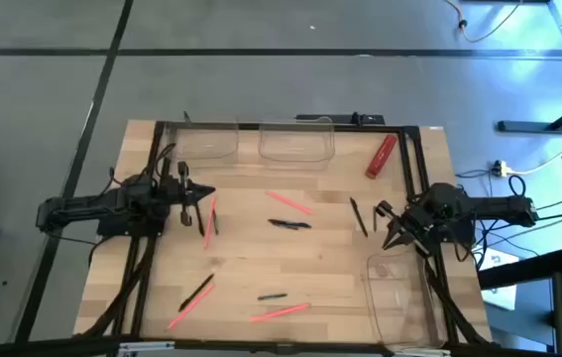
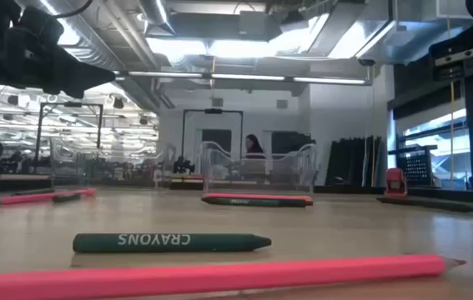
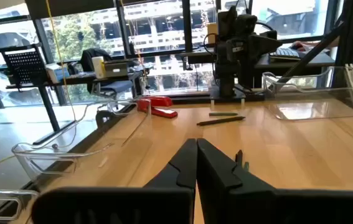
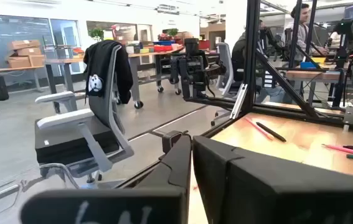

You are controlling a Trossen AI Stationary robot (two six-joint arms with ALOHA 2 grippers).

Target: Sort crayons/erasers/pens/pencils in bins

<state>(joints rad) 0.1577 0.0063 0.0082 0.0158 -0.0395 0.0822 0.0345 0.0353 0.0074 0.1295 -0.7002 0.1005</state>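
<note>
Black pens lie flat on the wooden table: one point(image 1: 359, 215) just left of my right gripper, one point(image 1: 197, 293) at the near left. Pink-red pencils point(image 1: 288, 203) point(image 1: 208, 223) point(image 1: 281, 313) and dark crayons point(image 1: 290, 224) point(image 1: 273, 296) lie scattered. Two clear bins point(image 1: 206, 142) point(image 1: 296, 142) stand at the far edge and a third point(image 1: 399, 288) at the near right. My left gripper point(image 1: 206, 193) is shut and empty above the table's left side, over a pink pencil. My right gripper point(image 1: 385, 223) is shut and empty at the right side, by the third bin's far end.
A red block point(image 1: 382, 156) lies at the far right. A dark frame point(image 1: 419, 169) runs along the table's edges. In the low view a green crayon point(image 2: 169, 242) and a pink pencil point(image 2: 219, 275) lie nearest the front edge. A person point(image 2: 253, 146) shows in the room behind.
</note>
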